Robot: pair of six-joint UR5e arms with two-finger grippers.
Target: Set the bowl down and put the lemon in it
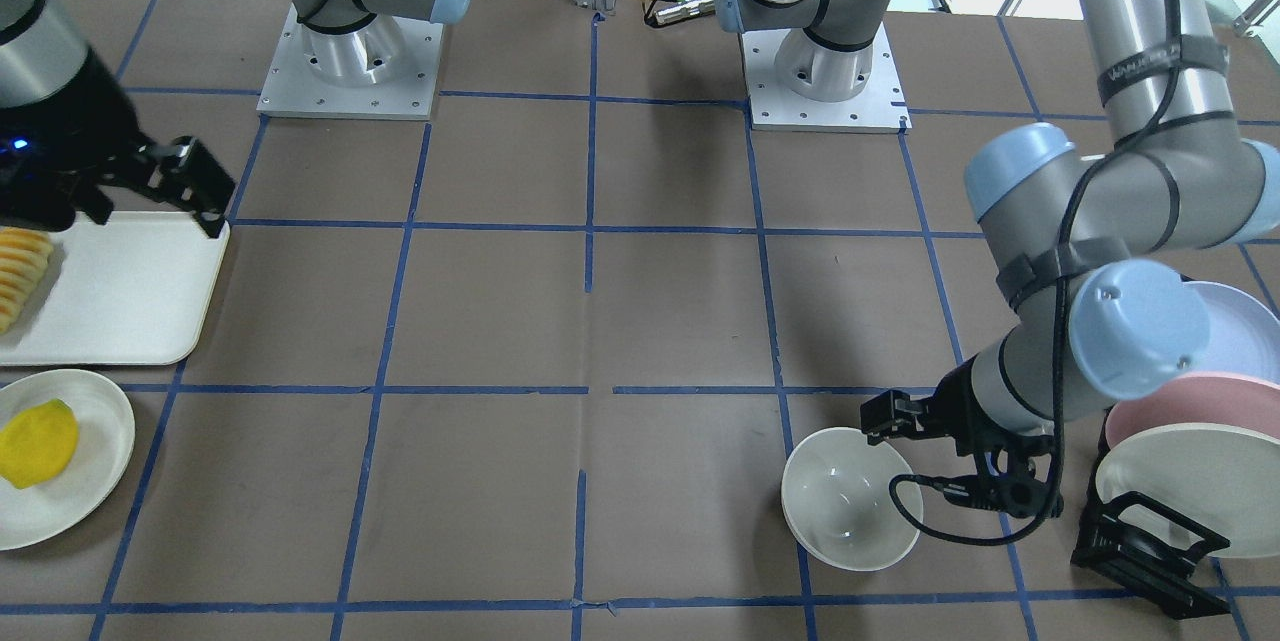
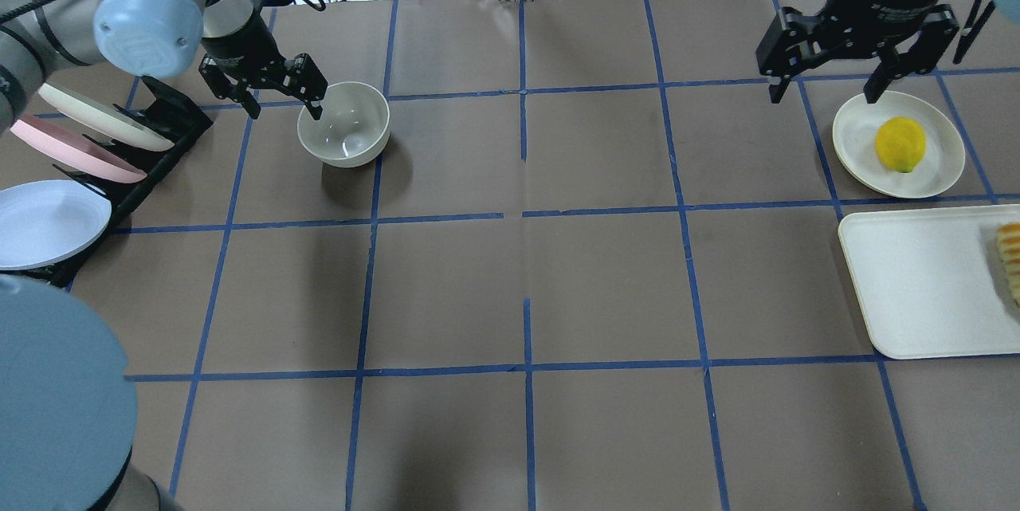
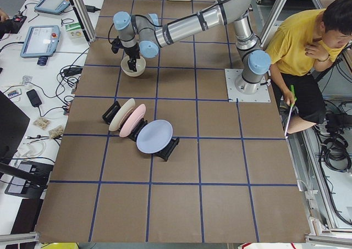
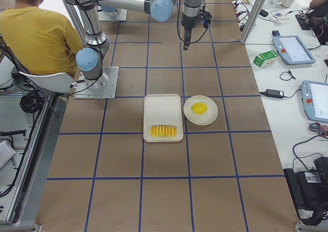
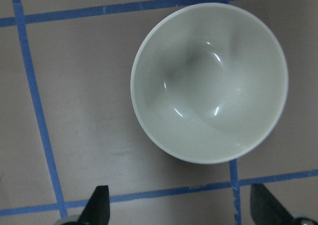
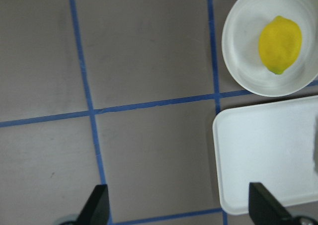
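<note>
The off-white bowl [image 2: 344,127] stands upright on the table at the far left, and also shows in the front view [image 1: 850,513] and the left wrist view [image 5: 208,83]. My left gripper [image 2: 285,100] is open and empty, just beside the bowl's rim on the rack side; its fingertips [image 5: 99,205] are clear of the bowl. The yellow lemon [image 2: 900,144] lies on a flat off-white plate [image 2: 853,152] at the far right, also in the right wrist view [image 6: 280,43]. My right gripper [image 2: 825,87] is open and empty, raised a little left of the plate.
A black rack [image 2: 163,136] with several plates stands left of the bowl. A white tray [image 2: 916,288] with a ridged golden bread roll lies next to the lemon's plate. Brown table with blue tape grid [image 2: 526,256] lies between the two arms.
</note>
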